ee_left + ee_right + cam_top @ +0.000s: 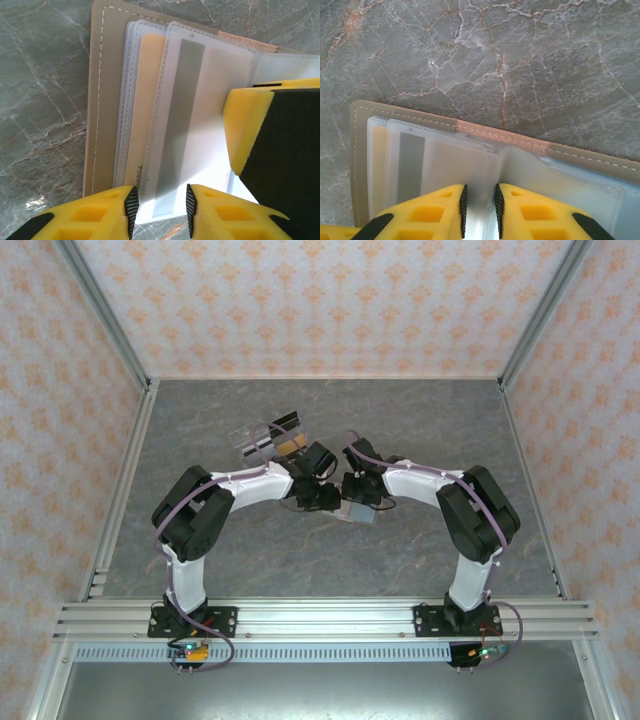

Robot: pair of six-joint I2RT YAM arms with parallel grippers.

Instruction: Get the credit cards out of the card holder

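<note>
Card holder lies open on the table at centre, between the two wrists. A clear tray sits near it at 11 o'clock.

Left gripper: jaws released and parted, hovering over the near edge of a white card with a grey stripe, sleeved in the holder. A tan card lies just beside it at 9 o'clock.

Right gripper: jaws nearly together over the sleeves at the holder's fold. Whether they pinch a sleeve cannot be told. One of its fingers rests at 3 o'clock of the white card.
</note>
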